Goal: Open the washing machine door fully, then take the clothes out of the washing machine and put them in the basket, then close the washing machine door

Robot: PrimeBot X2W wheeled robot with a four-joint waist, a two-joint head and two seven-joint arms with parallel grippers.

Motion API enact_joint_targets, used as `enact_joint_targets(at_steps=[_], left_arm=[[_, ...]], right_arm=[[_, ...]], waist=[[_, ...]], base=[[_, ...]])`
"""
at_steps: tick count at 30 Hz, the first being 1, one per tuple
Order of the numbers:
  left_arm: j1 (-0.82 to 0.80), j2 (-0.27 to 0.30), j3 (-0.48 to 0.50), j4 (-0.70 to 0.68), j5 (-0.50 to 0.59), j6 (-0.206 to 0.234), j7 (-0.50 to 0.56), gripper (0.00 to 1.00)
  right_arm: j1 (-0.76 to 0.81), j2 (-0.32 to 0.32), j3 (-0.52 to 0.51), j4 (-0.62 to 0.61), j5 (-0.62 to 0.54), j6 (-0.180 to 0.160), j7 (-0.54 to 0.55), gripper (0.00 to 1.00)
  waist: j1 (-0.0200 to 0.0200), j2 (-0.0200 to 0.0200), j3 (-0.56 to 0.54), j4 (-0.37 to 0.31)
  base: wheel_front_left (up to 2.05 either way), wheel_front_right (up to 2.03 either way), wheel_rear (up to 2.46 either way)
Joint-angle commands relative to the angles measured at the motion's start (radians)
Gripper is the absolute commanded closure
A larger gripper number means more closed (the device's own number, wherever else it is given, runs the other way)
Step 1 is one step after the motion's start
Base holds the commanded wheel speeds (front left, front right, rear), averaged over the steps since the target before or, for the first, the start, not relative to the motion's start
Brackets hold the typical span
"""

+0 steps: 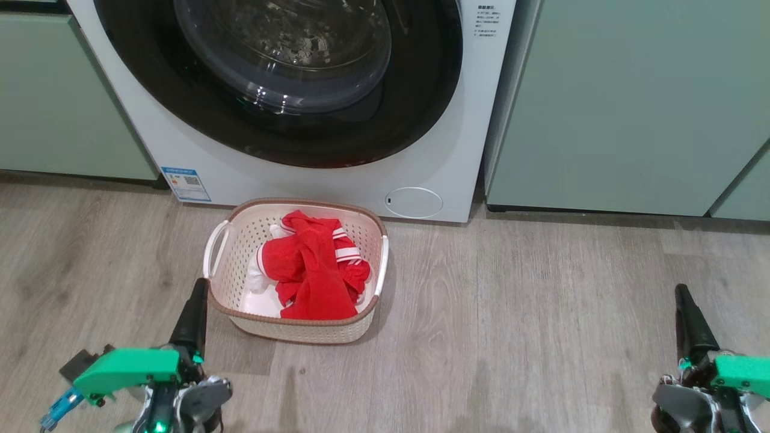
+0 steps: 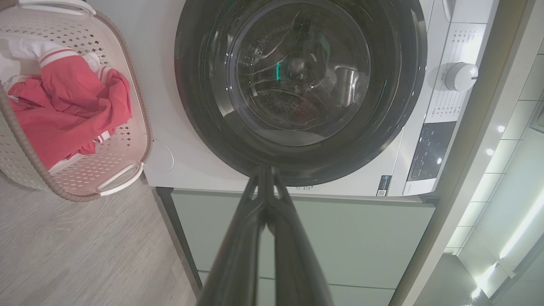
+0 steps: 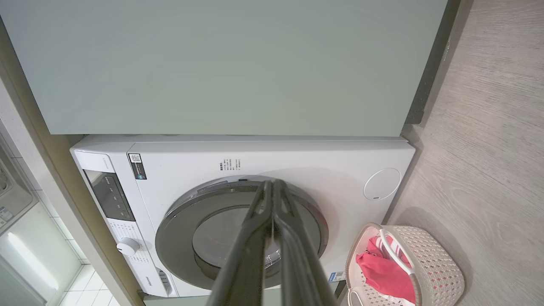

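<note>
Apparently finished: the clothes lie heaped in the basket, which sits on the floor just in front of the washer, and the door looks shut flush against the washer's front. The drum behind the smoky window is too dim to check. The left gripper and the right gripper hang low, well back from the washer, each with jaws pressed together and holding nothing; no step seems left
</note>
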Motion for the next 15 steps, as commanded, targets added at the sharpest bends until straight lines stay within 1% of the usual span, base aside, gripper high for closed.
enact_joint_targets(at_steps=[1, 15], left_arm=[[-0.055, 0.005, 0.032, -0.036, -0.005, 0.001, 0.006, 1.00], [-0.055, 0.005, 0.032, -0.036, -0.005, 0.001, 0.006, 1.00]], right_arm=[[-0.047, -0.001, 0.019, -0.042, 0.006, -0.001, 0.006, 1.00], [-0.047, -0.001, 0.019, -0.042, 0.006, -0.001, 0.006, 1.00]], waist=[[0.0000, 0.0000, 0.000, 0.000], [0.0000, 0.0000, 0.000, 0.000]], base=[[0.00, 0.00, 0.00], [0.00, 0.00, 0.00]])
